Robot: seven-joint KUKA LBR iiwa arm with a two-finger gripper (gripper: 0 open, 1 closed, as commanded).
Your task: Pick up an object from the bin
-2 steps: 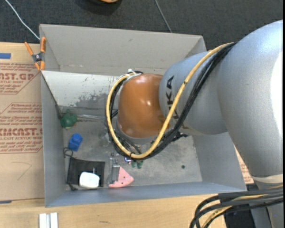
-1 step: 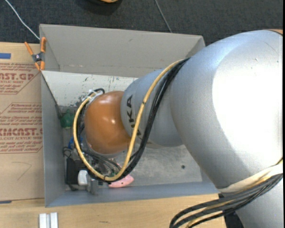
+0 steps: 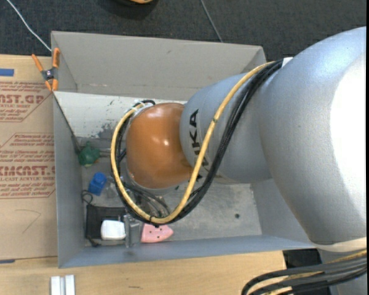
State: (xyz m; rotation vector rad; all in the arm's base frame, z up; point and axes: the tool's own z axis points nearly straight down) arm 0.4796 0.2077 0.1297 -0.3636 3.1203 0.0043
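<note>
gripper of mine (image 3: 133, 229) sits low in the bin (image 3: 160, 66), close to the corner at the view's lower left, just off the bottom wall. most of it is tucked under my orange cover (image 3: 155, 143) and the loop of yellow and black cables (image 3: 204, 165), so i cannot tell whether it is apart or together, nor whether anything is clamped in it. my arm (image 3: 307, 134) comes in over the right wall and covers much of the bin's right half.

two things lie closest to the gripper, one on either side. a small white block (image 3: 113, 230) is just beside it towards the left wall, resting on or against a flat black object (image 3: 97, 217) that fills that corner. a pink piece (image 3: 157, 233), rounded and flat, lies just beside it on the other side, along the bottom wall.

further up the left wall a small blue thing (image 3: 98, 183) lies near the black object's upper edge, and a green thing (image 3: 87, 156) sits above that, close to the wall.
</note>
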